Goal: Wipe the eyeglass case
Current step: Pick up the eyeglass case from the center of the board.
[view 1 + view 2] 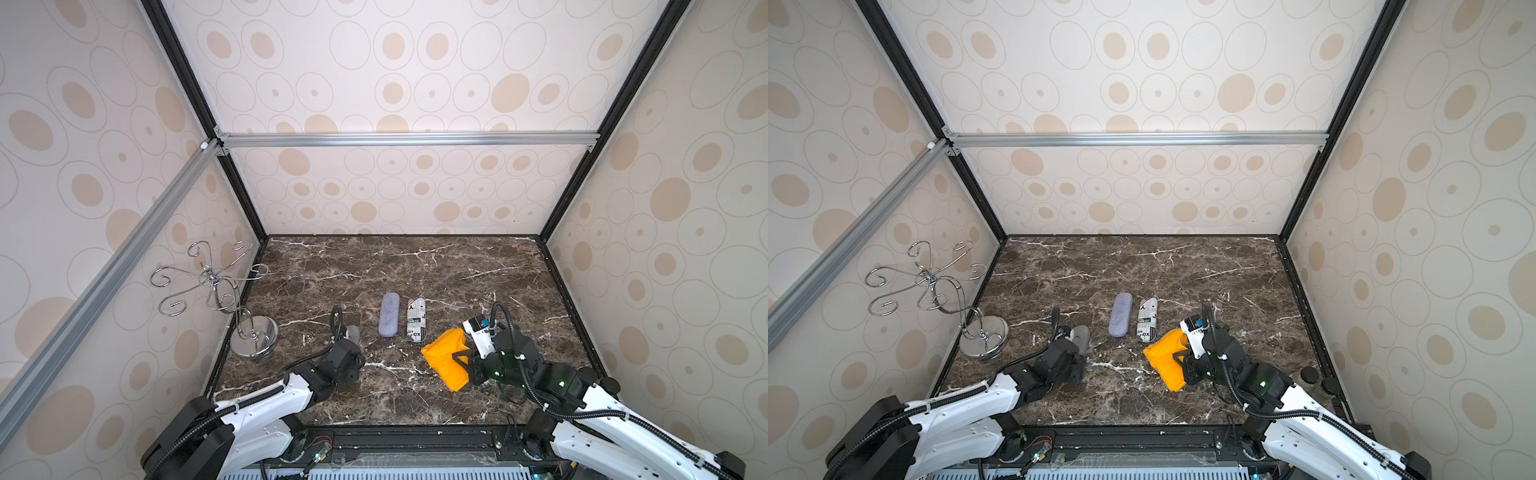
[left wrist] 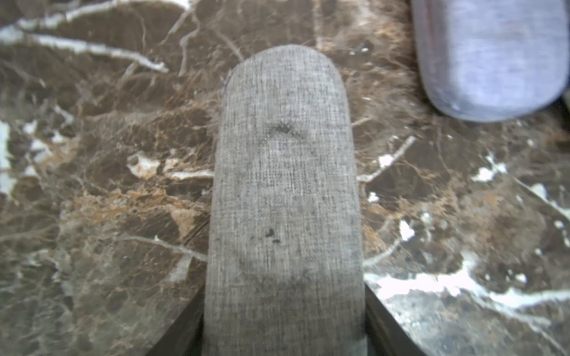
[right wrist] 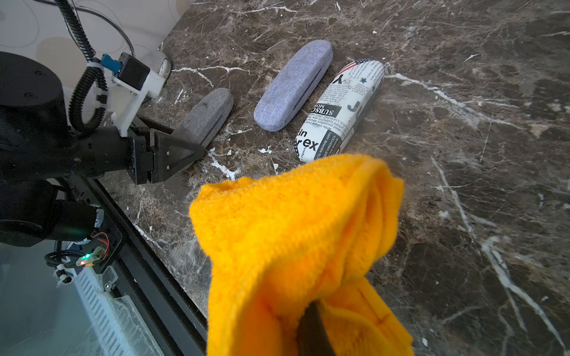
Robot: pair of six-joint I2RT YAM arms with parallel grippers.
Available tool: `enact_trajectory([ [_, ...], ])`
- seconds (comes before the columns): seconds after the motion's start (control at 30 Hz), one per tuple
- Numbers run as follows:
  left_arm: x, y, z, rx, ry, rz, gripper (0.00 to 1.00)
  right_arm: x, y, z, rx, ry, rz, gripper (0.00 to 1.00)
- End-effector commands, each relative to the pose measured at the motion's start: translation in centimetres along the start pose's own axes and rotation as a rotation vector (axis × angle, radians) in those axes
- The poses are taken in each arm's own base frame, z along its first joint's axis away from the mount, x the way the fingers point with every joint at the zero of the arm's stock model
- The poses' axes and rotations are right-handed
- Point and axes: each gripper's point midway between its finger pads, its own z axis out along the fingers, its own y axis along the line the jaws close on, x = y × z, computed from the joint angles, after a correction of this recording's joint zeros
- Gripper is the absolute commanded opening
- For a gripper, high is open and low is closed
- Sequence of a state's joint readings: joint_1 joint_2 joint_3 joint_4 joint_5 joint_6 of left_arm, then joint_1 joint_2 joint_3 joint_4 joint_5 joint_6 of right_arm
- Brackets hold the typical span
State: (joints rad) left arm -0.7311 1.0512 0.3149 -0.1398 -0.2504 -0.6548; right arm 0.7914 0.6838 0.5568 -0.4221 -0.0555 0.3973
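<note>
A grey fabric eyeglass case [image 2: 283, 172] lies on the marble at the left, also seen in the right wrist view [image 3: 206, 114] and in a top view [image 1: 353, 332]. My left gripper [image 2: 283, 308] is shut on its near end, one jaw on each long side. A folded orange cloth [image 3: 293, 231] hangs from my right gripper [image 3: 314, 333], which is shut on it. In a top view the orange cloth [image 1: 444, 357] hangs just over the marble, right of centre, near the end of a newspaper-print case [image 1: 416, 320].
A lavender case [image 1: 389, 313] lies between the grey one and the newspaper-print case [image 3: 339, 111], all roughly parallel. A chrome hook stand [image 1: 253, 332] stands at the left wall. Patterned walls close three sides, and a black rail [image 1: 415, 432] runs along the front edge.
</note>
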Motion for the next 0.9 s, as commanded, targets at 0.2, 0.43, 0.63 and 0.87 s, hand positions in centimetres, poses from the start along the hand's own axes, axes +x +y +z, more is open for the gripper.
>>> enact_trajectory([
  [0.2,-4.1,-3.7,-2.8,0.141,-0.155,0.09,0.54,-1.4,-0.5,-0.1,0.051,-0.028,-0.028,0.0],
  [0.43,-5.4,-10.4,-5.1,0.37,-0.226,0.266,0.53,-3.9,-0.3,0.6,0.099,-0.023,-0.071,0.0],
  [0.63,-5.2,-15.8,-6.2,0.504,-0.259,0.406,0.53,-6.0,0.3,1.7,0.119,0.008,-0.099,0.0],
  [0.87,-5.2,-20.2,-7.8,0.625,-0.31,0.499,0.49,-7.2,-0.9,2.1,0.223,0.026,-0.112,0.0],
])
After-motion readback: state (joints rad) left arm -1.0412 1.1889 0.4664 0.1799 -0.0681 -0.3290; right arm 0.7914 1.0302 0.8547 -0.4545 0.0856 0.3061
